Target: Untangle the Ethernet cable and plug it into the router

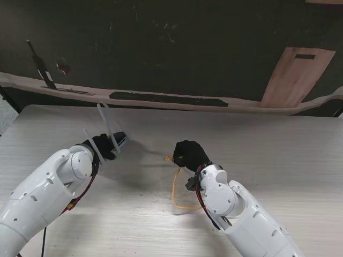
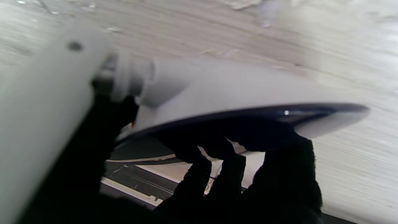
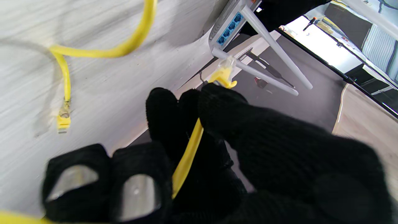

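Observation:
My left hand (image 1: 103,147), in a black glove, is shut on the white router (image 1: 115,140) and holds it tilted off the table, its antennas (image 1: 105,120) sticking up. The left wrist view shows the router's pale body (image 2: 224,93) with my gloved fingers (image 2: 279,174) wrapped under it. My right hand (image 1: 188,155) is shut on the yellow Ethernet cable (image 1: 176,193) close to one plug (image 3: 224,71), which points toward the router's blue ports (image 3: 230,27), a gap still between them. The cable's other plug (image 3: 63,119) lies loose on the table.
The pale wood-grain table (image 1: 278,144) spreads out to the right. Beyond its far edge are a dark floor, a long wavy board (image 1: 166,99) and a leaning wooden panel (image 1: 297,75). A red-and-black wire (image 1: 75,203) runs along my left arm.

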`<action>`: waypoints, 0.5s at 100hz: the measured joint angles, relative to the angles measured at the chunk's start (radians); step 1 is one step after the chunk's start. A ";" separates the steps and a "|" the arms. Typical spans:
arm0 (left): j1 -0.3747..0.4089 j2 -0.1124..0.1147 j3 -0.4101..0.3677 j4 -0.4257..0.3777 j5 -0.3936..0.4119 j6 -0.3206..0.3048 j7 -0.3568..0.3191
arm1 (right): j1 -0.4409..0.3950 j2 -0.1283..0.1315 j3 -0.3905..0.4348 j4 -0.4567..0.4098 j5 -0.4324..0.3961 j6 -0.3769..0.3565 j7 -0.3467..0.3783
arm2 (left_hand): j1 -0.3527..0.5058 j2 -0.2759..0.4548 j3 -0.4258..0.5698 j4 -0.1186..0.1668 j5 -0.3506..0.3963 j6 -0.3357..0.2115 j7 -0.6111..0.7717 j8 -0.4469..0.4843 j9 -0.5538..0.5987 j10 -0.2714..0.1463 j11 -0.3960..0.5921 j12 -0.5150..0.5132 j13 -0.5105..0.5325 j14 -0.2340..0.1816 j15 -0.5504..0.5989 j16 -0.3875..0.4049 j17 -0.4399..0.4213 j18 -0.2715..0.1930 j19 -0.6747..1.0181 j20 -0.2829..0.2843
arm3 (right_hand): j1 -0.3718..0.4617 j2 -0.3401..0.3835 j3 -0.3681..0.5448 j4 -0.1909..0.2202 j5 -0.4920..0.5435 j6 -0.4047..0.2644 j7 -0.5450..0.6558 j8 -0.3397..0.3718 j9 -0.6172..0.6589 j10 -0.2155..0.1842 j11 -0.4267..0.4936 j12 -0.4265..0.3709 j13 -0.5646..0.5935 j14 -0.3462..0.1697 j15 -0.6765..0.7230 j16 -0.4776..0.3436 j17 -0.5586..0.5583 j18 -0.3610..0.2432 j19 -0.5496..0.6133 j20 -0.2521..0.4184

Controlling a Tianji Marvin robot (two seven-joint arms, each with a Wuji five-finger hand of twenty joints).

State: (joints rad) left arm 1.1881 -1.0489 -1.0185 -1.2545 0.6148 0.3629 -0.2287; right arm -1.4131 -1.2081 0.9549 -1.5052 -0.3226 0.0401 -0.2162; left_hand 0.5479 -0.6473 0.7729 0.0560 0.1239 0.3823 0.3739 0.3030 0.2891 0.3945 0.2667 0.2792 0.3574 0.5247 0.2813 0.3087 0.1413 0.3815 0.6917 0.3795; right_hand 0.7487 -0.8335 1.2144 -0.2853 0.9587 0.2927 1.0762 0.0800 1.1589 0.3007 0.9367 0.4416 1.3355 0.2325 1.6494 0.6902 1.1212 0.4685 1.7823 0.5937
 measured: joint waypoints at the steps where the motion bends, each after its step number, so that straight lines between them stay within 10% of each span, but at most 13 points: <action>1: -0.002 -0.001 0.003 0.001 -0.003 -0.002 -0.001 | 0.000 0.000 0.000 0.000 0.000 0.002 0.000 | 0.000 0.000 0.000 0.000 0.002 0.000 0.000 0.000 0.001 0.000 0.001 0.000 0.003 0.000 0.000 0.000 0.001 0.001 0.000 0.000 | 0.000 0.000 0.000 0.000 0.000 0.000 0.000 0.000 0.000 0.000 0.000 0.000 0.000 0.000 0.000 0.000 0.000 0.000 0.000 0.000; 50: -0.072 -0.018 0.140 -0.013 -0.095 -0.078 -0.024 | 0.030 -0.012 -0.049 -0.001 0.029 0.129 -0.015 | 0.000 -0.002 -0.006 0.000 0.028 -0.004 0.013 0.000 0.015 -0.001 0.033 0.011 0.020 0.001 0.008 0.000 0.013 0.004 0.022 0.000 | 0.010 0.000 0.000 0.000 0.001 0.021 -0.004 0.000 0.035 0.004 0.001 0.000 0.000 0.027 -0.012 -0.004 0.000 0.038 -0.002 -0.017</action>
State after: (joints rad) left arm 1.1162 -1.0672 -0.8789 -1.2677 0.5197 0.2850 -0.2525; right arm -1.3830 -1.2197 0.9056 -1.5057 -0.2933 0.1687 -0.2313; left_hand 0.5479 -0.6495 0.7669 0.0561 0.1516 0.3785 0.3869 0.3030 0.3045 0.3932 0.2997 0.2897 0.3778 0.5259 0.2891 0.3089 0.1547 0.3859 0.7133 0.3797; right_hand 0.7583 -0.8331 1.2143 -0.2853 0.9598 0.3140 1.0726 0.0800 1.1935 0.3047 0.9377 0.4416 1.3355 0.2598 1.6374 0.6861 1.1212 0.5066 1.7801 0.5771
